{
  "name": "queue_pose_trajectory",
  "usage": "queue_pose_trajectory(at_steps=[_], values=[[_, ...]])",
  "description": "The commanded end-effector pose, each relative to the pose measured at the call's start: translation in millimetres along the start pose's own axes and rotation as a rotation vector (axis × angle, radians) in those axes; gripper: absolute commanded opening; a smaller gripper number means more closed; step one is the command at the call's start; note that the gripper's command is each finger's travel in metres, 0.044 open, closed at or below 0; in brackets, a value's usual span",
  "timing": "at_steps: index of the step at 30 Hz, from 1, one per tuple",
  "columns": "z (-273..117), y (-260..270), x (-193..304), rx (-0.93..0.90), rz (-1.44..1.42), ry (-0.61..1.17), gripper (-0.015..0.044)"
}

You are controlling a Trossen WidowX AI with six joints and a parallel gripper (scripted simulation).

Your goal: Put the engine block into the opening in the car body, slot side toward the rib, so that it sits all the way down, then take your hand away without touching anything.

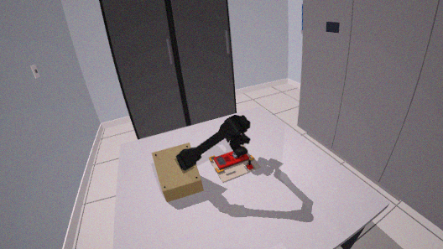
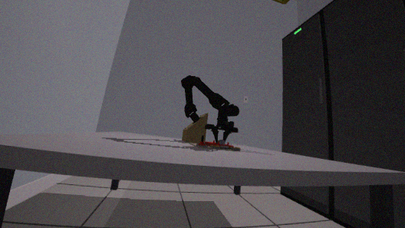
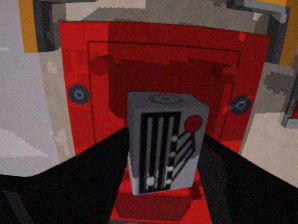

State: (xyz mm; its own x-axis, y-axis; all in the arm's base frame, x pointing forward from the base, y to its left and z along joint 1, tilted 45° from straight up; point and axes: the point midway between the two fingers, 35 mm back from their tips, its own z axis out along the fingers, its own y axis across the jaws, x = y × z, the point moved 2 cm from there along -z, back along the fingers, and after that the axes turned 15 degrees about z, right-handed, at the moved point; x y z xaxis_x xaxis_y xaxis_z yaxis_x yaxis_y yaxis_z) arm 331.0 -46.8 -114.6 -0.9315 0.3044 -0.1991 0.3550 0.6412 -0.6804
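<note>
The red car body (image 1: 230, 164) (image 2: 206, 143) (image 3: 145, 33) lies flat on the table. The grey engine block (image 3: 160, 145) is at the car body, its face with black stripes, slots and a red disc toward the wrist camera. My gripper (image 2: 221, 141) (image 3: 162, 137) points down over the car body and is shut on the engine block, one finger against each side in the wrist view. The opening, the rib and the block's lower end are hidden behind the block and fingers, so how deep the block sits cannot be told.
The car body lies on a beige board (image 1: 232, 176) with orange corner brackets (image 3: 28, 30). A small red piece (image 1: 250, 167) with a black knob stands beside the car body. The arm's wooden base box (image 1: 174, 173) (image 2: 194, 131) is close by.
</note>
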Motion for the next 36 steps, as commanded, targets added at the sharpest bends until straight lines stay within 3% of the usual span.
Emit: queue_pose_trajectory(at_steps=[1,7,36], values=[[0,1,0,-0.004,-0.004,0.001,0.0144],[-10,4,-2,-0.023,-0.01,-0.016,0.0],[-93,6,-4,-0.022,-0.008,-0.004,0.0]])
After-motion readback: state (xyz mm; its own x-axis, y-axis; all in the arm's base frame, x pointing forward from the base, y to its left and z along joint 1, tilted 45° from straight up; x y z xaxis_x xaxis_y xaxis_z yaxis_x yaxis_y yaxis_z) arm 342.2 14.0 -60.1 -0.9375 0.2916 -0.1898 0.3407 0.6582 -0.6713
